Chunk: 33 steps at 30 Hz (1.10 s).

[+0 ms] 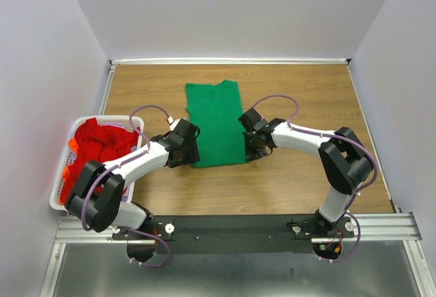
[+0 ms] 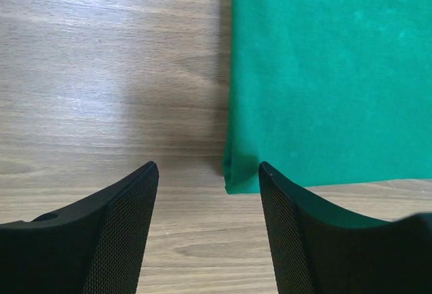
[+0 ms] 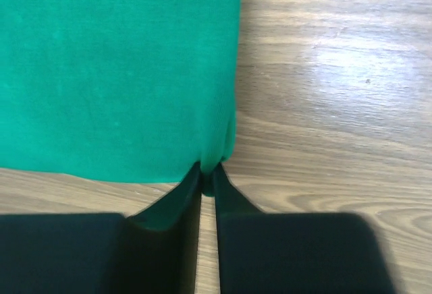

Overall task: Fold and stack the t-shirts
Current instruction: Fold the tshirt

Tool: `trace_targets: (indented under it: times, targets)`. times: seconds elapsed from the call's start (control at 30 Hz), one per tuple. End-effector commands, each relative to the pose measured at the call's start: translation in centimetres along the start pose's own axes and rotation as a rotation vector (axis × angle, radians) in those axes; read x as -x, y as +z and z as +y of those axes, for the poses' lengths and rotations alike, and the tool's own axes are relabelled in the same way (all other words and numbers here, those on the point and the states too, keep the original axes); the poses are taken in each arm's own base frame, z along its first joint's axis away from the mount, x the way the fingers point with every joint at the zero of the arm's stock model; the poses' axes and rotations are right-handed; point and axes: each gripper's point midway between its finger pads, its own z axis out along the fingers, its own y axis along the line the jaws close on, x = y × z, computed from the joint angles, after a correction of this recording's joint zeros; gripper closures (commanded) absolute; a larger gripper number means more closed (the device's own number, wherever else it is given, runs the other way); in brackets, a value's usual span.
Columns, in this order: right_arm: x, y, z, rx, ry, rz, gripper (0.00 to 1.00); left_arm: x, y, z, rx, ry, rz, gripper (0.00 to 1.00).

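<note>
Jaws of the right gripper [image 3: 208,174] were almost together, pinching the near right corner of the green t-shirt [image 3: 115,71]. A small pucker of cloth sat right at the tips. The rest of the hem ran flat along the table [image 1: 286,181] to the left of them.

Left gripper [image 2: 208,169] stood wide, with nothing between its pads. It was low over the wood at the shirt's near left corner. That corner lay in the gap, closer to the right-hand finger, whose pad overlapped the hem. Contact couldn't be told from the wrist view.

Green t-shirt was laid out as a narrow folded strip in the middle of the table, collar end away from the arms, near edge between the two wrists. Both long sides were folded in and fairly straight.

Red t-shirts [image 1: 95,147] were heaped in the white basket [image 1: 61,205] at the table's left edge, with a bit of orange showing low on the pile, well apart from the green one.
</note>
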Motion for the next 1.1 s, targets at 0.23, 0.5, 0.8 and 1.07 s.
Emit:
trace_targets:
  times: [0.23, 0.5, 0.8, 1.07]
  targets:
    - [-5.2, 2.3, -3.9, -0.17, -0.038, 0.135, 0.99, 0.1, 0.4, -0.6, 0.01, 0.015, -0.006, 0.34]
    - [-5.0, 1.9, -3.7, -0.16, -0.04, 0.123, 0.99, -1.7, 1.4, -0.9, 0.032, 0.043, 0.048, 0.46]
    - [-4.9, 1.4, -3.9, -0.162, -0.042, 0.11, 0.99, -4.8, 2.3, 0.7, 0.104, 0.05, 0.155, 0.69]
    - [-5.8, -0.1, -3.7, -0.115, -0.052, 0.132, 0.99, -6.5, 1.4, 1.5, 0.11, 0.062, 0.206, 1.0]
